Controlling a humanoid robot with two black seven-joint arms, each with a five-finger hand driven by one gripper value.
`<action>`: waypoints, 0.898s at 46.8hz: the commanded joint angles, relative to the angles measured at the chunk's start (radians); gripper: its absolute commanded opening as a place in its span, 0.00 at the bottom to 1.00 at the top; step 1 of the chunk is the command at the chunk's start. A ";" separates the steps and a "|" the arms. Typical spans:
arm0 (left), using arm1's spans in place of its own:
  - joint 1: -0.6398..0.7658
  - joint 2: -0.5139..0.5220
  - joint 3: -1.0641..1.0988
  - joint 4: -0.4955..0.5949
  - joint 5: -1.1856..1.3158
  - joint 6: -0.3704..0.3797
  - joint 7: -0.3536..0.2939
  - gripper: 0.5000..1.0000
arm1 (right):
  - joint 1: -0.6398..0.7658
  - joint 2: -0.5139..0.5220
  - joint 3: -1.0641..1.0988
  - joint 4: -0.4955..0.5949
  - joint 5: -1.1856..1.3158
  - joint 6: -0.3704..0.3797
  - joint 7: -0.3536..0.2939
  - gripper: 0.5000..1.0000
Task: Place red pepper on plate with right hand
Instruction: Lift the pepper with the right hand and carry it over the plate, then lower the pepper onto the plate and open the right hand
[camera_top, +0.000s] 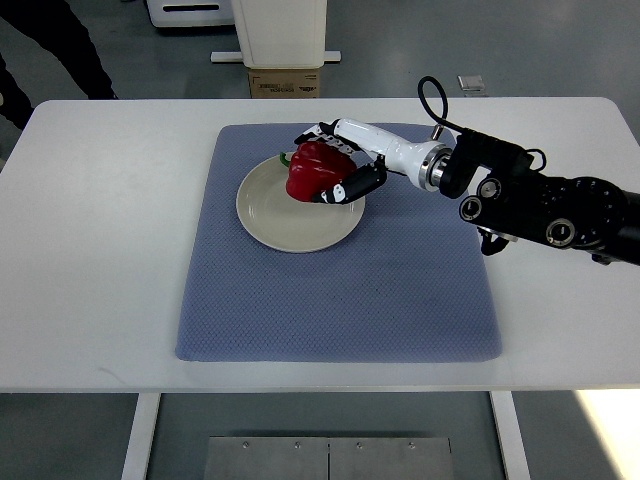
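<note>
1. Red is the pepper, and the right hand has its fingers curled around it, holding it tight so it does not drop.
2. The pepper is over the top right part of the plate. I cannot tell if it touches the plate yet or hangs just above it.
3. The plate is cream and round. It sits on a blue mat, near the far side of the mat.
4. The mat lies on a white table. It looks soft, so I think it keeps the plate from sliding.
5. The arm comes in from the right and reaches across the mat, because the plate is well away from that side.
6. A bit of green shows by the pepper's far edge. It may be the stem, but it is too small to be sure.
7. The left hand is not in the picture.
8. I think the job is almost done. The hand only needs to set the pepper down and let go.
9. The pepper is round and bumpy, so it could roll toward the rim when the fingers open.
</note>
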 joint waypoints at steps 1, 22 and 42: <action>0.000 0.000 0.000 0.000 0.000 0.000 0.000 1.00 | 0.003 0.032 0.001 -0.018 0.015 -0.002 -0.023 0.00; 0.000 0.000 0.000 0.000 0.000 0.000 0.000 1.00 | 0.014 0.198 0.001 -0.147 0.027 -0.005 -0.090 0.00; 0.000 0.000 0.000 0.000 0.000 0.000 0.000 1.00 | -0.008 0.198 0.003 -0.208 0.033 -0.021 -0.130 0.00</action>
